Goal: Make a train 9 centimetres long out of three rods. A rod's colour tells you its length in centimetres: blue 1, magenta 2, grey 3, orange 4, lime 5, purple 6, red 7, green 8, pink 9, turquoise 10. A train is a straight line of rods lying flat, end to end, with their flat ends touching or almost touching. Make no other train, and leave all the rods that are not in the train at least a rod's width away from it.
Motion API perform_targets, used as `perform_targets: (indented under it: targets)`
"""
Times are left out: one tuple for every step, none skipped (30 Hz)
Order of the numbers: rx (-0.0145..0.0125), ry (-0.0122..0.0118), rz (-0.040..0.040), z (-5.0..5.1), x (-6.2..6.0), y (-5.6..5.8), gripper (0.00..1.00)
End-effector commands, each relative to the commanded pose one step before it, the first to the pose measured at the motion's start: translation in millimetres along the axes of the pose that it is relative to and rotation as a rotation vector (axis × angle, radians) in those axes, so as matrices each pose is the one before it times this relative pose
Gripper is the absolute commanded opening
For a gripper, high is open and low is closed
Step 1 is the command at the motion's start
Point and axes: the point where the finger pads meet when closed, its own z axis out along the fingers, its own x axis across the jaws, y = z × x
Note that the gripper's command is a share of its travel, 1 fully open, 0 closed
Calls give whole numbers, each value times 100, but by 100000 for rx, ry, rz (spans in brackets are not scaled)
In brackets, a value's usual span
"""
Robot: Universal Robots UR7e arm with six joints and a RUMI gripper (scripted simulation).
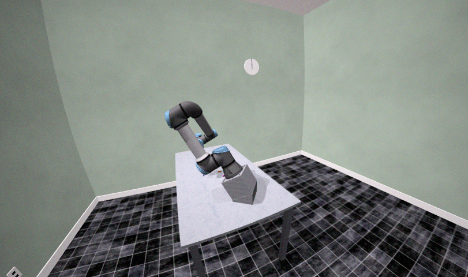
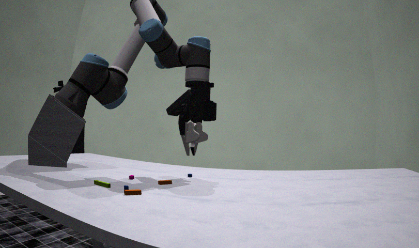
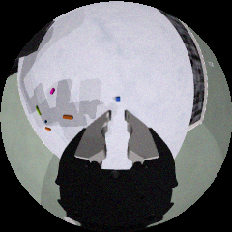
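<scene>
Blue stubby square-ended rod [image 2: 189, 175] [image 3: 118, 99] lies alone on the white table [image 1: 201, 212] [image 2: 266, 208] [image 3: 145, 53], untrained.
The black gripper with pale grey fingers [image 2: 190, 153] hangs above it, jaws slightly parted, nothing between. Left of that rod in the exterior view lie an orange bar-shaped rod [image 1: 219, 171] [image 2: 165, 182] [image 3: 68, 117], a magenta one [image 1: 224, 175] [image 2: 131, 177] [image 3: 52, 91], a second blue [image 2: 126, 187] [image 3: 45, 121], a second orange [image 2: 133, 192] [image 3: 47, 129] and a lime [image 2: 102, 184] [image 3: 39, 110].
</scene>
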Motion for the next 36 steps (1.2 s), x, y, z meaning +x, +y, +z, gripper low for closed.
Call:
perform_targets:
  targets:
    - [-86,198,-340,-47,172,109,14]
    - [0,0,0,0,0,0,14]
    - [0,0,0,0,0,0,14]
    - [0,0,0,0,0,0,14]
    - [0,0,0,0,0,0,14]
    - [0,0,0,0,0,0,14]
    - [0,0,0,0,0,0,14]
    - [0,0,0,0,0,0,14]
    - [0,0,0,0,0,0,14]
    - [0,0,0,0,0,0,14]
    - [0,0,0,0,0,0,14]
    - [0,0,0,0,0,0,14]
    - [0,0,0,0,0,0,14]
    - [0,0,0,0,0,0,14]
    - [0,0,0,0,0,0,14]
    - [0,0,0,0,0,0,14]
    - [0,0,0,0,0,0,14]
    - [0,0,0,0,0,0,14]
    - [0,0,0,0,0,0,14]
    - [0,0,0,0,0,0,14]
    - [0,0,0,0,0,0,14]
    - [0,0,0,0,0,0,14]
    - [0,0,0,0,0,0,14]
    - [3,0,0,3,0,-1,14]
    - [8,-1,1,8,-1,-3,14]
    - [16,-1,2,15,-2,-5,14]
    - [25,-2,3,25,-3,-8,14]
    - [35,-2,3,35,-3,-11,14]
    - [39,-2,1,44,-3,-13,14]
    - [19,3,-13,39,4,-15,14]
    - [35,0,-6,49,3,-21,14]
    - [28,-6,20,56,-7,-16,14]
    - [32,-7,25,65,-9,-18,14]
    - [0,0,0,0,0,0,14]
    - [0,0,0,0,0,0,14]
    - [36,-8,11,75,-11,-21,14]
